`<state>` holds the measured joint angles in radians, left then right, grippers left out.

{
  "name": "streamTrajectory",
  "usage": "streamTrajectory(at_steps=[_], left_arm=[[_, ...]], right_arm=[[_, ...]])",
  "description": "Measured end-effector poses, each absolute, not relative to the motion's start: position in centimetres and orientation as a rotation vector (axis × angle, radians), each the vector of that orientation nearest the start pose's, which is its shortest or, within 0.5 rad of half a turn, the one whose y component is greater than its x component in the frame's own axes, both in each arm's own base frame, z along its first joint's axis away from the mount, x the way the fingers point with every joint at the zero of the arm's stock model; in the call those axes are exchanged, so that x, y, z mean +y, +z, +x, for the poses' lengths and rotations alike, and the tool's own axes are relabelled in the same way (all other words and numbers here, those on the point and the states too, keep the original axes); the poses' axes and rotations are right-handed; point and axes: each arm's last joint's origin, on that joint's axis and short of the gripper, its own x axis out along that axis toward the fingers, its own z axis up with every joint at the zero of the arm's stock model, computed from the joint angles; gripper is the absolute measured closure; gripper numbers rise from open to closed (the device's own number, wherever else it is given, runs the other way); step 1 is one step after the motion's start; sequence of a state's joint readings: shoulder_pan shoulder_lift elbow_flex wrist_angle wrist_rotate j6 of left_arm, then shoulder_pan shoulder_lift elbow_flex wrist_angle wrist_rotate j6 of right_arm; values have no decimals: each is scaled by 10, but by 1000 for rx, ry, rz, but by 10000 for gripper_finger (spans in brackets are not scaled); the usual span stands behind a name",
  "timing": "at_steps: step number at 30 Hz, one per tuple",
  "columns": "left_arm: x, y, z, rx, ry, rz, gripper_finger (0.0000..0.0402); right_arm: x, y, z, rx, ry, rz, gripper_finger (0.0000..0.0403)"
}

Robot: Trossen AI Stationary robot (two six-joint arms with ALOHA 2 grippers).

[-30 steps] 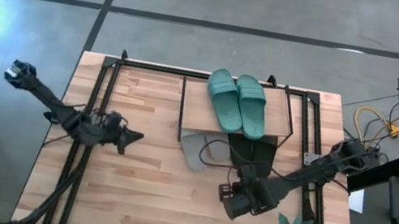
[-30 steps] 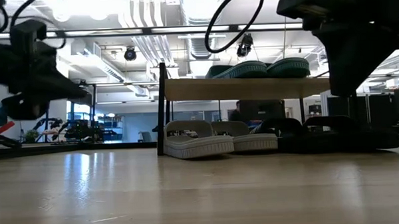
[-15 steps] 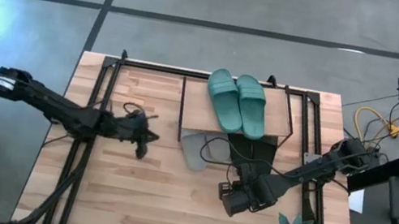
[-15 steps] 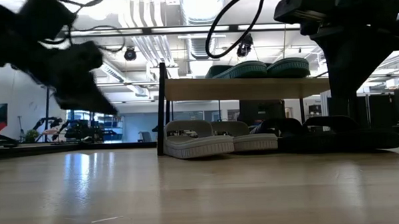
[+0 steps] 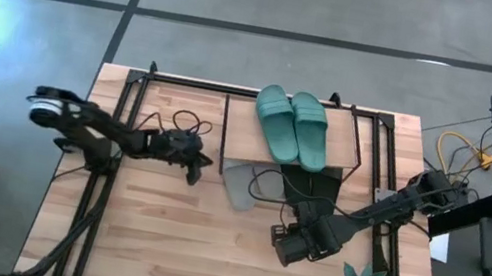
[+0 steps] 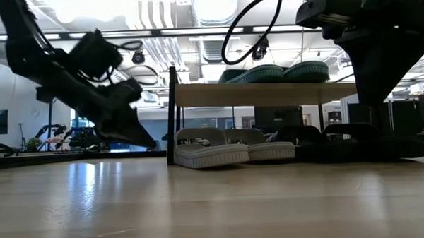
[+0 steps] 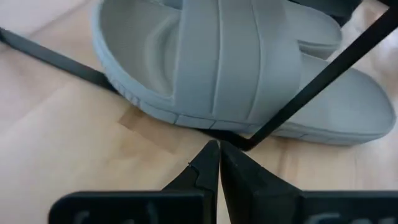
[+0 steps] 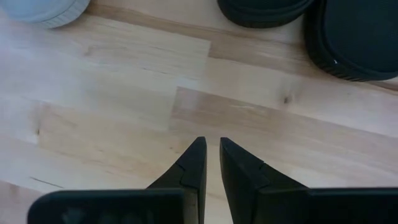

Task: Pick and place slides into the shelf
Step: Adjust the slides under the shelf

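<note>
Atop shelf (image 5: 245, 130): teal slides (image 5: 292, 126)

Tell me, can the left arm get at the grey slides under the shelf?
Probably yes: the left gripper, shut, already points at the grey slides from the open side; only a thin shelf wire crosses in front.

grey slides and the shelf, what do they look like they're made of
The grey slides look like matte moulded foam or rubber: one seamless piece with soft ribs across the strap. The shelf has a pale wood-look plank top, smooth and unpainted, on thin black wire legs, probably coated metal.
</note>
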<state>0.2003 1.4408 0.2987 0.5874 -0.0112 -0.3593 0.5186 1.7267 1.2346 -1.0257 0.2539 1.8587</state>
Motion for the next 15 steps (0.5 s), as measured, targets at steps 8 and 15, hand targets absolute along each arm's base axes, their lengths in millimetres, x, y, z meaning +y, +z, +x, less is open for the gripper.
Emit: streamTrajectory(at_steps=[8,15], left_arm=[[63,103,245,505,304,-425,402],[80,108,261,477,324,-417,402]], right_arm=[[146,206,272,1054,-1051,948,365],[146,206,272,1041,-1072,981,365]])
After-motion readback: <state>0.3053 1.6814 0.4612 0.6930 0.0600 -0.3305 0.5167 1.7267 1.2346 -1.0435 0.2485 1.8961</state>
